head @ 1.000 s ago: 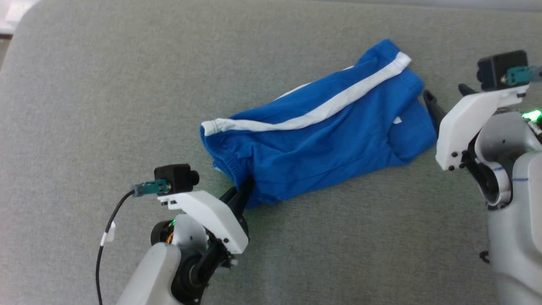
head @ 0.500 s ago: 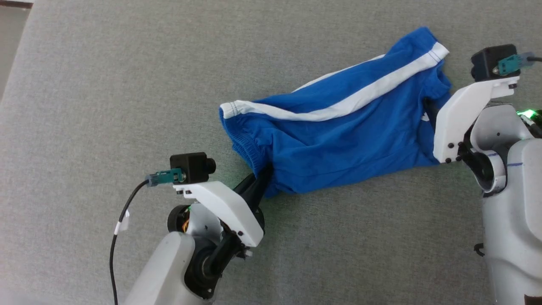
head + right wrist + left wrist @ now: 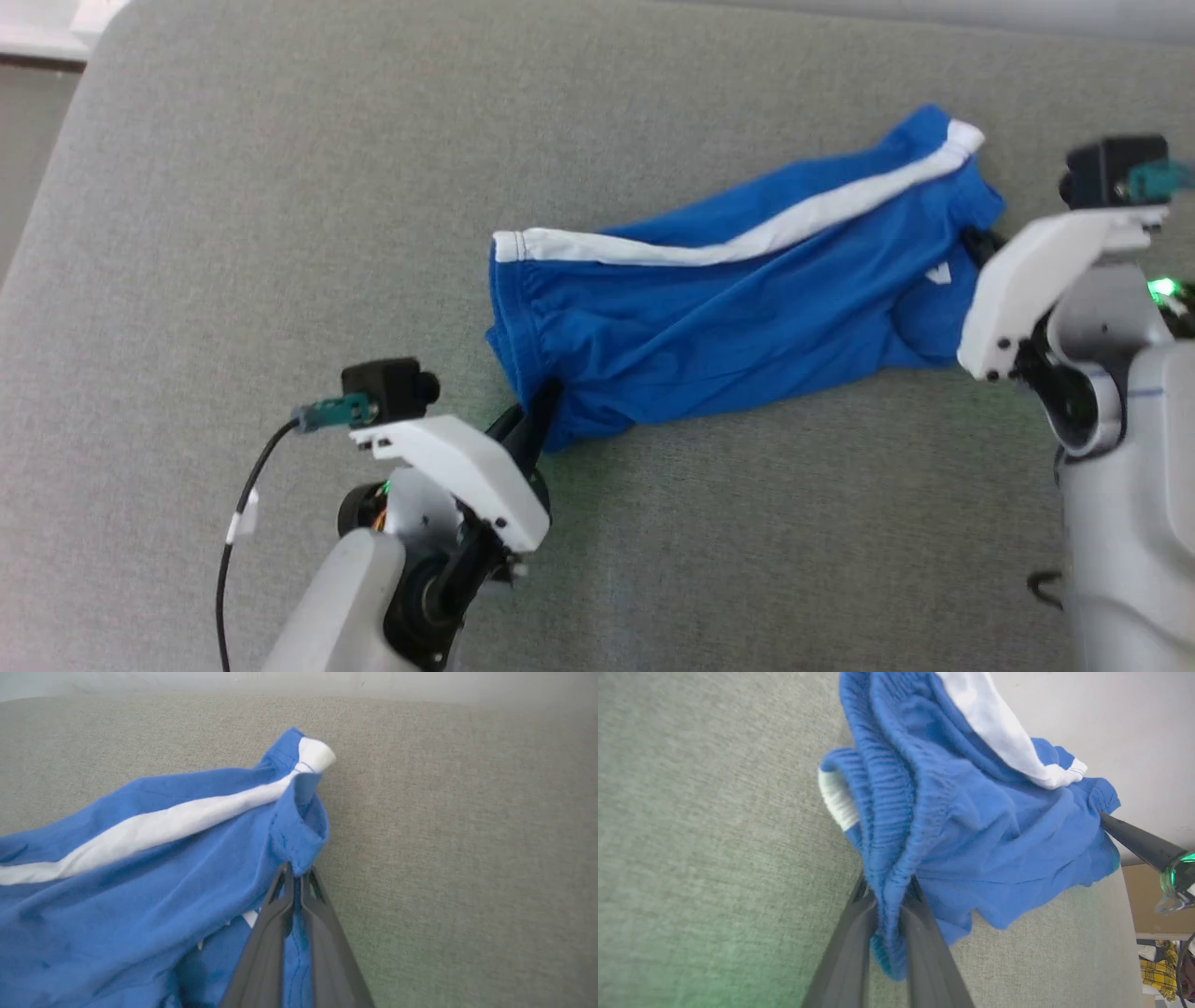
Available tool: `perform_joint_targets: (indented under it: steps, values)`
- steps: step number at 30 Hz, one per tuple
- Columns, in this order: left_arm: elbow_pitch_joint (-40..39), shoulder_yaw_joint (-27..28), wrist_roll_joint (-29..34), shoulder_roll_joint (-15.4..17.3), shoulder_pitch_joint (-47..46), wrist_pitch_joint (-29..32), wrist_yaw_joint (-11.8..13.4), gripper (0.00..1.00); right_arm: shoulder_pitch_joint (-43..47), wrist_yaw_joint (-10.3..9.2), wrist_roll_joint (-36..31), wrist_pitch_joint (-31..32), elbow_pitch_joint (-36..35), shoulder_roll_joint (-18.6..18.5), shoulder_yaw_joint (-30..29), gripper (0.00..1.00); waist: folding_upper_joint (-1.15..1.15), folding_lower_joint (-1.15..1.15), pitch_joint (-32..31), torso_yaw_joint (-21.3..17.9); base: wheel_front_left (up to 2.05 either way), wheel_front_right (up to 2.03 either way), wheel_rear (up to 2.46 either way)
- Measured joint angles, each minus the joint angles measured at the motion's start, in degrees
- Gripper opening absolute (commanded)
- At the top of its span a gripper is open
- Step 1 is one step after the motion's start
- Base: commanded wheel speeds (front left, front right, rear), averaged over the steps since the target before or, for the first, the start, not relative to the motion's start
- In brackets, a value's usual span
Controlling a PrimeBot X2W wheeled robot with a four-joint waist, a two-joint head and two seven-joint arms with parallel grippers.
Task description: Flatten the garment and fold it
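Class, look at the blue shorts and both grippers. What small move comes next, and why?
Probably draw the grippers apart. The left gripper is shut on the waistband of the shorts, the right gripper on the leg hem, and the cloth between lies bunched.

Grey woven table (image 3: 280, 233) with a blue garment (image 3: 728, 327) lying across it.
The garment lies crumpled lengthwise, well apart from the table's rounded corner (image 3: 121, 37); its gathered waistband (image 3: 523, 317) is the end nearer that corner, its white-striped hem (image 3: 962, 140) the farther end.
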Motion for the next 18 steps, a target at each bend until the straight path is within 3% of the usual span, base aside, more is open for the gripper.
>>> perform_joint_targets:
  steps: [9, 18]
  values:
    - [-5.1, 0.9, -2.7, 2.5, 7.3, 2.9, 0.8, 0.00, 13.2, 0.08, 7.9, -5.4, -6.3, 0.4, -3.6, 0.00, -0.01, -0.01, -5.5, -3.0, 0.00, 0.00, 0.00]
    - [-12.0, 1.0, -4.4, 4.8, 16.8, 5.2, 2.9, 0.00, 31.2, 0.10, 16.8, -10.6, -13.2, 0.6, -6.2, 0.00, -0.01, -0.02, -9.4, -9.3, 0.00, 0.00, 0.00]
